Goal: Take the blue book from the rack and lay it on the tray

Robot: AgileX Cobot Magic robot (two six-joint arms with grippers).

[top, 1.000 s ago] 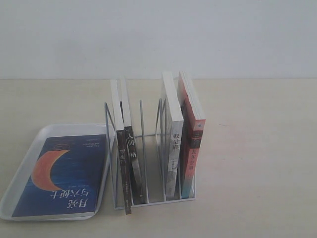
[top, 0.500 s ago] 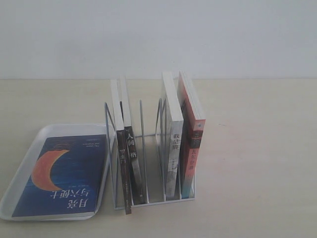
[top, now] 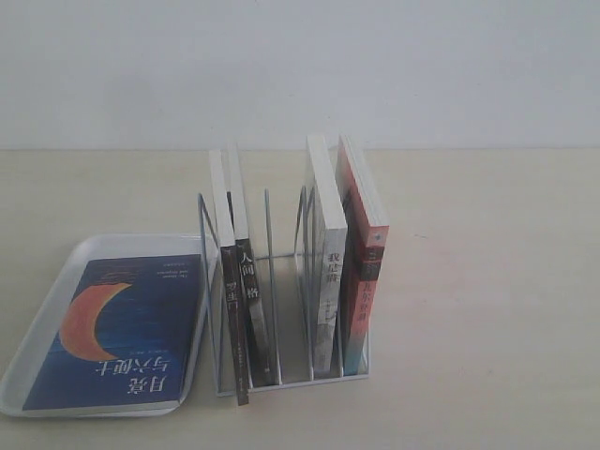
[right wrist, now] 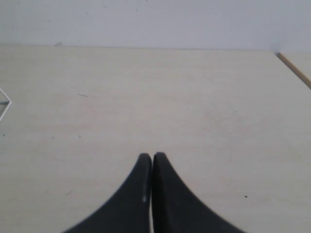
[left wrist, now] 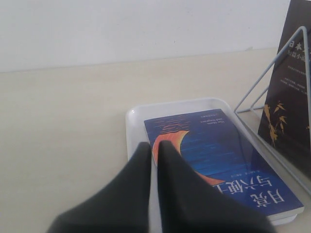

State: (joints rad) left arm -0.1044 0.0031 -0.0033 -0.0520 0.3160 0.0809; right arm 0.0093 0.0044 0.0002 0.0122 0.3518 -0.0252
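Observation:
The blue book [top: 117, 333] with the orange crescent moon lies flat, cover up, on the white tray [top: 56, 291] at the left. In the left wrist view the same blue book [left wrist: 218, 155] rests on the tray [left wrist: 138, 114], and my left gripper [left wrist: 154, 145] hangs shut over the tray's near rim, holding nothing. The white wire rack [top: 281, 281] stands at the centre with several other books upright in it. Over bare tabletop, my right gripper [right wrist: 152, 156] is shut and empty. Neither gripper appears in the exterior view.
The rack holds two dark-spined books [top: 239, 309] on its left side, plus a white-spined book [top: 328, 291] and a red-and-teal-spined book [top: 367, 291] on its right. A black book cover [left wrist: 291, 87] leans behind the rack wire [left wrist: 272, 73]. A table edge [right wrist: 294, 68] runs at the far right.

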